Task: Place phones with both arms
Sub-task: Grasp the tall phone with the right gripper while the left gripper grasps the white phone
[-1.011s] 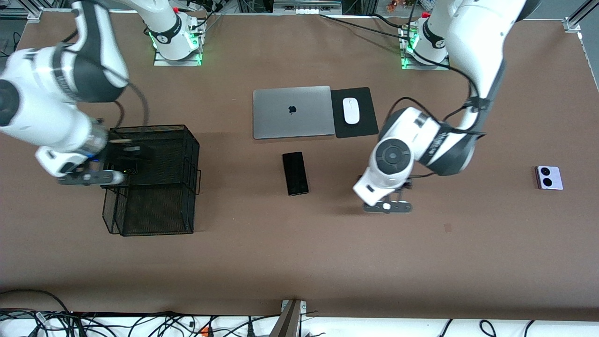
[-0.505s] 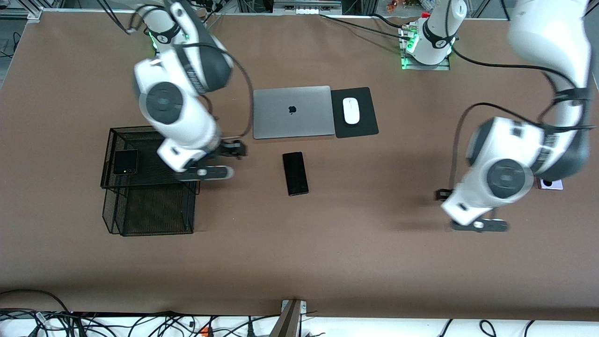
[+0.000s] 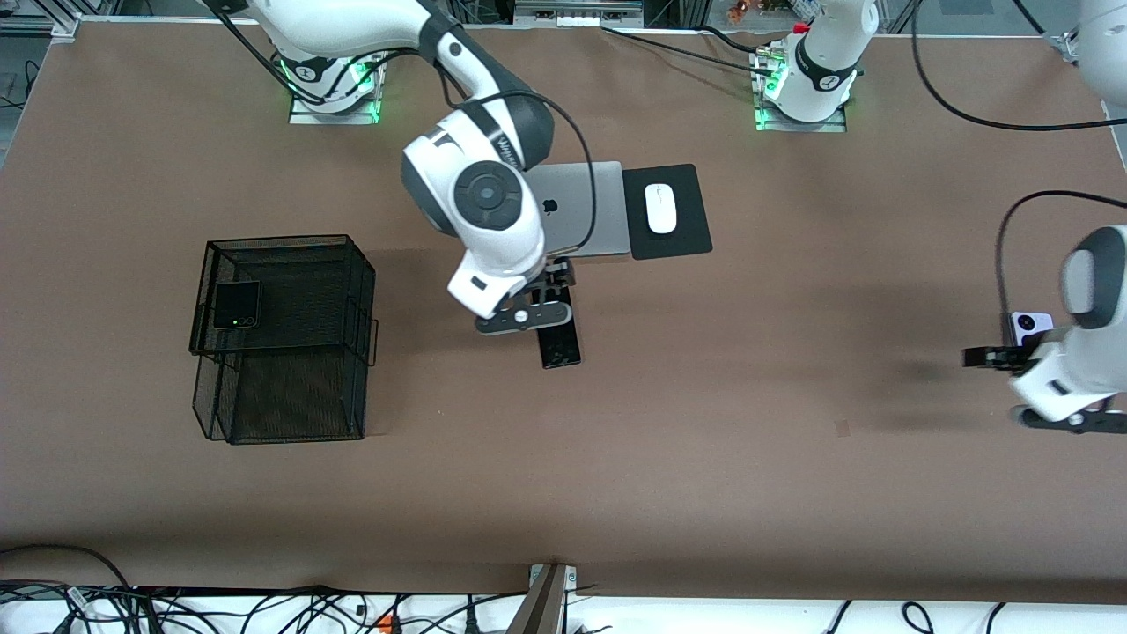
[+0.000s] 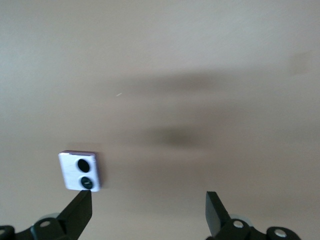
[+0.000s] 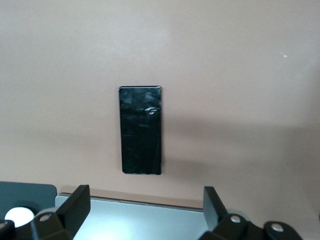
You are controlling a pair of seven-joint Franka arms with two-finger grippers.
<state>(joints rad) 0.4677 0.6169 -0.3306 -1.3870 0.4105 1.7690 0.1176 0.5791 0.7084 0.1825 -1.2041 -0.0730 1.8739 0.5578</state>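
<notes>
**Two phones out on the table, one in the basket, both grippers empty**

The long slim black phone (image 3: 561, 348) lies flat around the middle of the brown table (image 3: 704, 484), just nearer the front camera than the closed grey laptop (image 3: 592, 211). In the right wrist view it lies face up, with a gap of bare table between it and the laptop's edge. The right gripper (image 3: 550, 295) hangs right over the phone's laptop end. Its two fingers are spread wide with nothing between them, and I can't see them touching the phone.

The squarish lilac-white phone (image 3: 1028, 324), two round black lenses up, sits way out toward the left arm's end of the table, well apart from everything else. The left gripper (image 3: 1004, 359) hovers over the table just beside it, on the side nearer the front camera. Its jaws are wide apart too and it holds nothing. In the left wrist view the phone shows just off one fingertip (image 4: 80, 210) rather than centred between the two.

The squarish black folded phone (image 3: 237, 305) is in the top tier of a black wire mesh basket (image 3: 290, 396) toward the right arm's end of the table. It lies flat, with a tiny green dot lit on it.

Beside the laptop, on the left arm's side, a white computer mouse (image 3: 660, 209) sits on a black mouse pad (image 3: 687, 238) that touches the laptop's edge
</notes>
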